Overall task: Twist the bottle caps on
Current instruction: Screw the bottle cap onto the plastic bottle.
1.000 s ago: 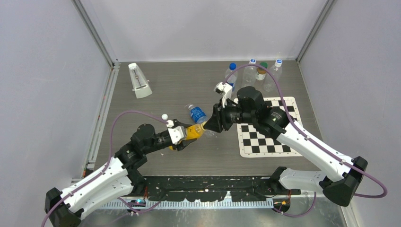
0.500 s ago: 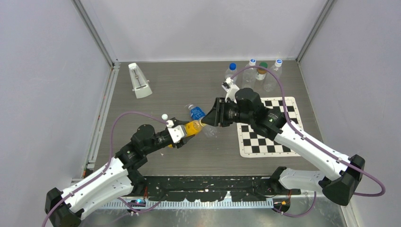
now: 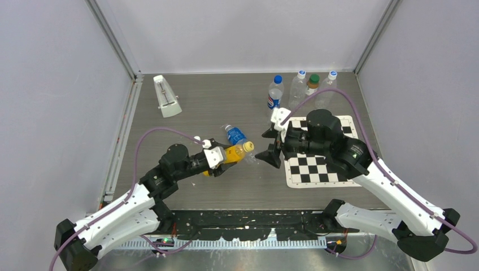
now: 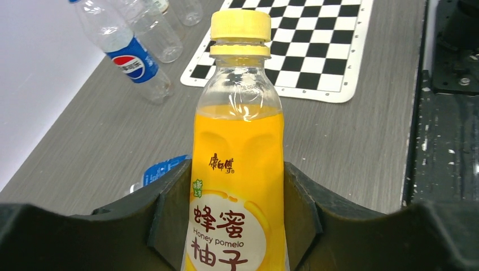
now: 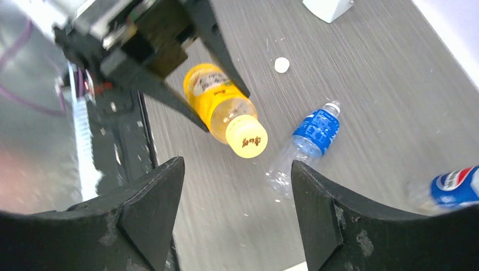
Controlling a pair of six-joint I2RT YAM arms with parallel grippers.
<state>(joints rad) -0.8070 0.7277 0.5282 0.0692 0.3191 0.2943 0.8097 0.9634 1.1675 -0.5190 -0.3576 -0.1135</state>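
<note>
My left hand [image 4: 237,197] pinches the juice bottle [image 4: 237,141] — its small yellow cap [image 4: 240,25], ribbed, sits square on the neck, facing my right hand [image 3: 269,148], spread wide just beside it.

The left gripper [image 4: 237,217] clasps a Honey pomelo drink bottle [image 4: 237,135] between its black fingers [image 4: 169,212], one pressed to each side of the orange label. A yellow cap [image 4: 240,25] sits on the bottle's neck. Beyond it a checkerboard mat [image 4: 316,45] lies flat on the grey wood-grain table [image 4: 350,147], with a clear Pepsi bottle [image 4: 127,56] near the mat's corner.
</note>
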